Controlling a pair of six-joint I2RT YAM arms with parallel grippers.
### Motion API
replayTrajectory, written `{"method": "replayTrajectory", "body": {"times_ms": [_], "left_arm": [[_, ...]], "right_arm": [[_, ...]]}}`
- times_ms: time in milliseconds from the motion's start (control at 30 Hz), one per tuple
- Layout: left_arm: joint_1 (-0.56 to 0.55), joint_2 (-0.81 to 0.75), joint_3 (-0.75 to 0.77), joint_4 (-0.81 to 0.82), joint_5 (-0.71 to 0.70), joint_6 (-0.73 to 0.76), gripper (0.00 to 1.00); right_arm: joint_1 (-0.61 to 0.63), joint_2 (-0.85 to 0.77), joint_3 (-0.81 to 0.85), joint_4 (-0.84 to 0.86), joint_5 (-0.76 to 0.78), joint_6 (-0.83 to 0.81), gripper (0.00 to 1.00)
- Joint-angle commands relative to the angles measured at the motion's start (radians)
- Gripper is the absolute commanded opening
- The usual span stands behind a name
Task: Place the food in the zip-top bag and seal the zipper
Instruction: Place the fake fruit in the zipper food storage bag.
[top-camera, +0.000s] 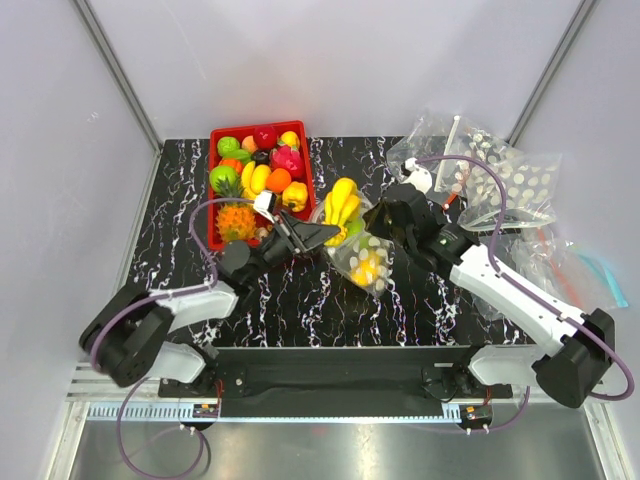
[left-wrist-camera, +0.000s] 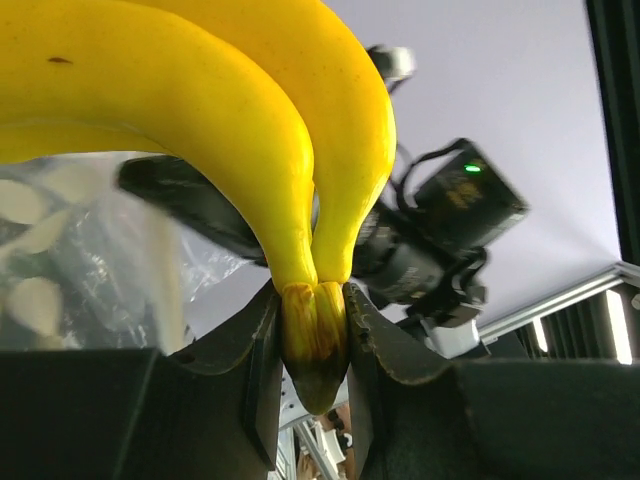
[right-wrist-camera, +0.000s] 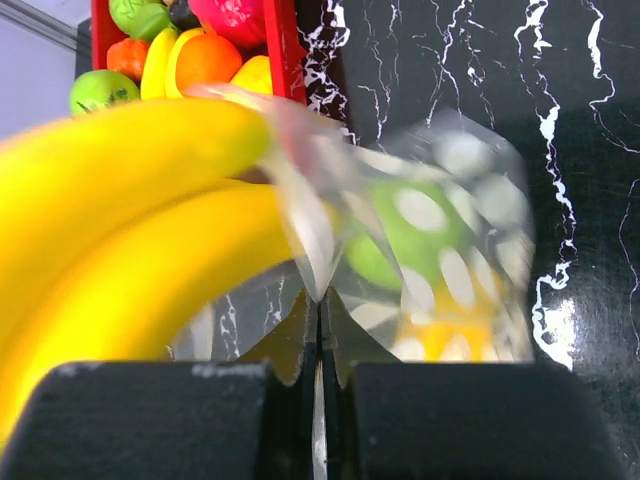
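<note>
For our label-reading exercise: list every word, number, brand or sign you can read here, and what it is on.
No text is readable in any view.
The zip-top bag carries only white dots.
The bunch of bananas and the red tray show no lettering.
The green light is only a lamp.

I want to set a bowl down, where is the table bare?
Bare: the table left of the tray and along its near edge. Crowded: centre, around bananas and bag; far right, spare bags.
</note>
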Motion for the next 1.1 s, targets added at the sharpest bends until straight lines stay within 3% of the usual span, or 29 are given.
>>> {"method": "replayTrajectory", "body": {"times_ms": [0,200,400,567,700,767,900,1067], "left_arm": [[-0.005,0.123,0.026,0.451,0.041,-0.013,0.15],[-0.008,0.217,0.095,0.456,0.133,0.066,0.06],[-0.006,0.189,0.122,0.431,0.167,0.091,0.08],[-0.012,0.182,0.115,0.456,0.149,-0.016,0.08],[-0.022,0.119,0.072,0.451,0.101,-0.117,0.08],[-0.028,0.074,0.052,0.395,0.09,-0.128,0.08],[-0.031,-0.092,0.033,0.099,0.075,-0.09,0.1],[-0.031,-0.17,-0.011,-0.038,0.04,-0.079,0.11]], "right_arm": [[-0.007,-0.059,0.003,0.035,0.019,0.012,0.0],[-0.009,-0.09,-0.01,0.035,-0.003,0.013,0.0],[-0.01,-0.104,-0.02,0.037,-0.012,0.023,0.0],[-0.01,-0.105,-0.058,0.058,0.008,0.018,0.0],[-0.01,-0.146,-0.184,0.225,0.035,-0.036,0.0],[-0.012,-0.191,-0.249,0.296,0.048,-0.04,0.0],[-0.012,-0.239,-0.35,0.438,0.045,-0.059,0.0],[-0.012,-0.271,-0.376,0.503,0.045,-0.066,0.0]]}}
